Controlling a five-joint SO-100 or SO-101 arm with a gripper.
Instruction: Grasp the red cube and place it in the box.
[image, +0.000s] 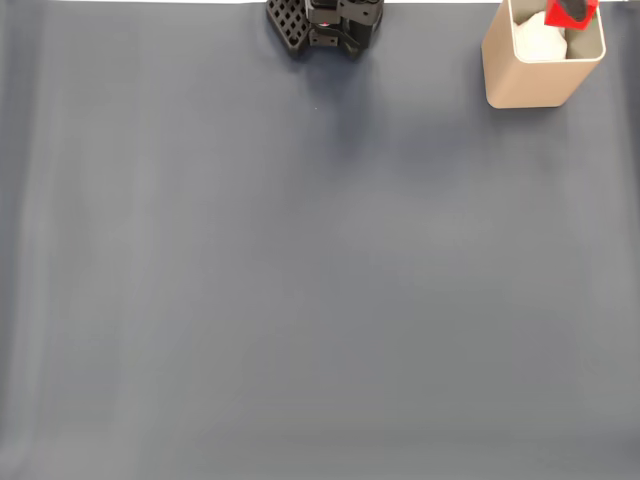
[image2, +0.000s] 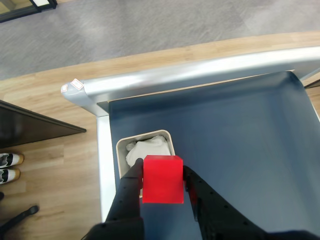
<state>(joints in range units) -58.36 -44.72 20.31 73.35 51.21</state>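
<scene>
Black fingers (image2: 131, 192) of the tool (image2: 162, 182) fill the bottom of the wrist view, one on each side of the red cube (image2: 162, 179), and both press against its flanks, so the tool is closed on the cube and carries it. Seen from that camera, the cube hangs over the near edge of the box (image2: 121, 148), whose beige rim with rounded corners shows above and to the left of the cube; something white and crumpled (image2: 147, 149) lies inside the box. Beyond the box, the dark blue-grey counter (image2: 225, 130) runs up to a rounded silver edge rail (image2: 200, 72), and past that lie a wooden floor (image2: 45, 100) and a grey carpet (image2: 150, 25). At the left edge of the wrist view, a pair of shoes (image2: 9, 167) stands on the wooden floor. In the fixed view the box (image: 530, 80) stands in the top right corner of the counter (image: 320, 300), and the red cube (image: 572, 12) shows at the top edge, over the box's opening, with a dark part of the tool just above it. Black parts of the arm's base (image: 325, 25) sit at the top middle of the fixed view, well apart from the box.
</scene>
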